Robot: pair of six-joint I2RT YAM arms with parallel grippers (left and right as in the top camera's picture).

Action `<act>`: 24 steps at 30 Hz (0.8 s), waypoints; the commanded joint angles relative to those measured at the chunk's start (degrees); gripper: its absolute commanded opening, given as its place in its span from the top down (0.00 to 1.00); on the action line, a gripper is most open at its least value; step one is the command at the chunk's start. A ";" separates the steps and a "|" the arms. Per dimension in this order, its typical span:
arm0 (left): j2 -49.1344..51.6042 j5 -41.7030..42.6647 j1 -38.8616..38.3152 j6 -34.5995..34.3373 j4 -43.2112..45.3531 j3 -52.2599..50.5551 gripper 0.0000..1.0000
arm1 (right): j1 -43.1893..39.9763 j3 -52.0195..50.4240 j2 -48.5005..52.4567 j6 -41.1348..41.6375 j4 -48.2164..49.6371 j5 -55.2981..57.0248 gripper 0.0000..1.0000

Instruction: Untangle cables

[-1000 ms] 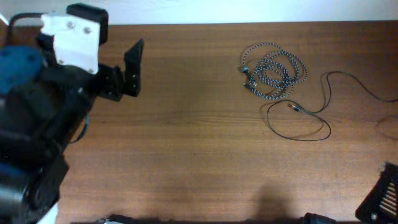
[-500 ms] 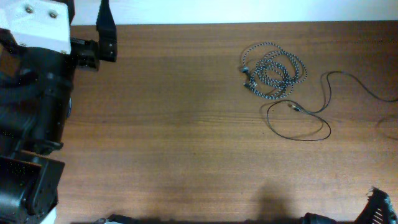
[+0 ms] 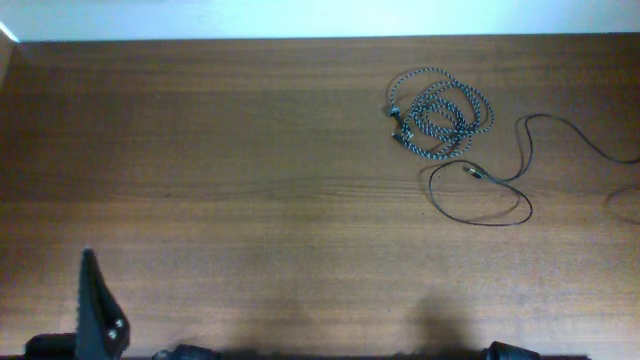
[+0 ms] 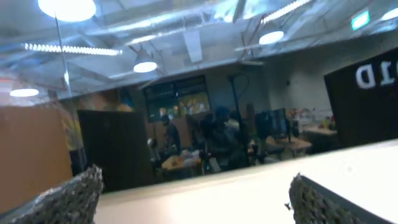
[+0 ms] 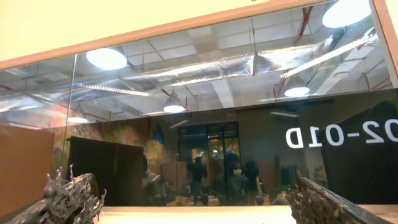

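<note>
Overhead, the speckled cable [image 3: 440, 120] lay coiled at upper right, the black cable [image 3: 490, 223] just below it. The left gripper [image 4: 193, 186] and right gripper [image 5: 193, 193] gaped wide, empty.

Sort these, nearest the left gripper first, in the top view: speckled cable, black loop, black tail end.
1. speckled cable, back right, and black loop, just in front: too close to call from the left gripper.
2. black tail end, right edge: farthest.

Braided black-and-white speckled cable [image 3: 440, 118]: loose coiled bundle, lying flat, far right part of table [image 3: 250, 180]. Thin plain black cable [image 3: 490, 224]: just beside bundle, one open loop, tail running off right edge
</note>
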 commanded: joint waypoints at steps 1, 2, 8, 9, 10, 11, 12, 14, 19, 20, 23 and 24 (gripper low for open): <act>-4.66 0.28 5.97 0.28 5.42 -8.63 0.01 | 0.24 -0.24 -0.42 0.50 0.13 -0.13 0.01; -4.66 1.36 10.05 0.24 7.54 -9.99 0.00 | 0.24 -0.24 -0.42 0.50 0.39 -0.13 0.01; -4.66 4.68 12.85 0.28 10.01 -10.05 0.01 | 0.81 -0.24 -0.42 0.44 0.50 3.34 0.01; -4.68 7.74 12.85 0.28 9.99 -10.05 0.01 | 0.79 -0.24 -0.42 0.26 0.52 3.32 0.01; -4.68 10.51 12.85 0.28 9.57 -10.08 0.01 | 0.79 -0.26 -0.42 0.26 0.50 3.32 0.01; -4.72 14.91 12.85 0.28 9.38 -10.99 0.01 | 0.79 -0.24 -0.42 0.24 0.50 3.32 0.01; -5.11 15.93 12.85 0.28 9.62 -11.98 0.01 | 0.79 -0.26 -0.42 0.24 0.46 3.32 0.01; -8.07 15.74 12.87 0.33 10.38 -14.08 0.01 | 0.79 -0.26 -0.42 0.26 -0.15 3.32 0.01; -21.20 15.72 12.87 0.33 12.96 -21.86 0.01 | 0.61 -0.31 -0.42 0.26 -0.55 3.30 0.01; -24.44 15.72 12.87 0.33 14.25 -24.30 0.01 | 0.61 -0.31 -0.42 0.26 -0.55 3.30 0.01; -25.29 15.74 12.92 0.31 16.70 -27.52 0.01 | 0.57 -1.86 -0.42 0.26 -0.52 3.30 0.01; -25.29 15.74 12.92 0.28 16.72 -28.33 0.01 | 0.57 -3.04 -0.42 0.28 -0.24 3.30 0.01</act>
